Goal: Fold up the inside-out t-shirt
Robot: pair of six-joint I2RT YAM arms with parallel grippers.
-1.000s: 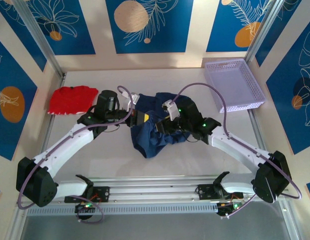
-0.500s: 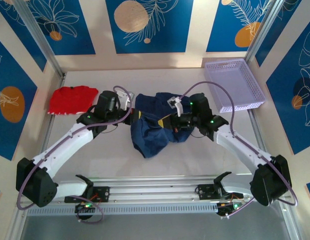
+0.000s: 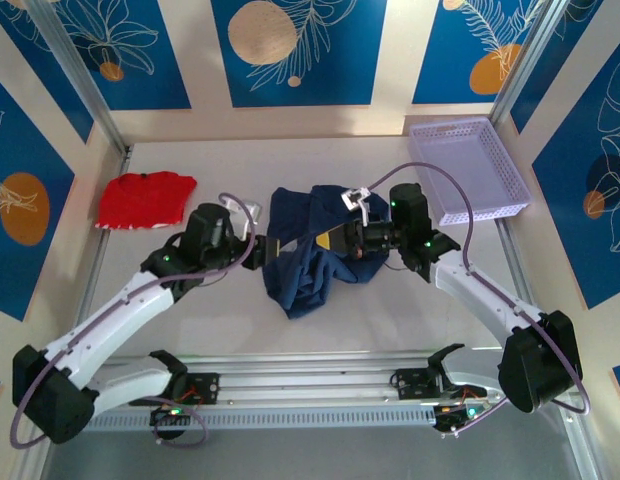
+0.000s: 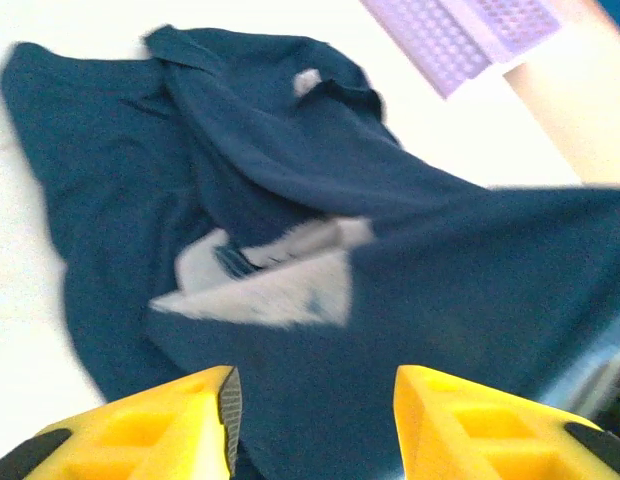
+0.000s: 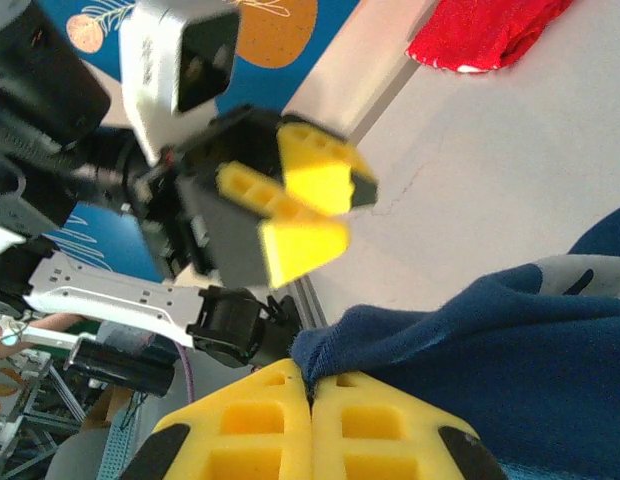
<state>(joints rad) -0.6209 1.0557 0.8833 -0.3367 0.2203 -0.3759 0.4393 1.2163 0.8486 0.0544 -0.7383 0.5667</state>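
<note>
The inside-out t-shirt [image 3: 295,278] is plain dark navy and lies crumpled in a loose heap on the tabletop [image 3: 390,310], between the two hands. The right hand [image 3: 328,240] has one folded edge pinched tight between its fingers and raised off the heap. The rest spreads beneath and ahead of the left hand [image 4: 312,420], whose fingers stand apart. A pale grey patch [image 4: 265,280] shows among the folds.

White arm links [image 3: 120,310], black joints [image 3: 535,365]; lilac cables [image 3: 440,185]; yellow cut-out gripper fingers [image 4: 470,420]; green LEDs [image 3: 427,243].
</note>
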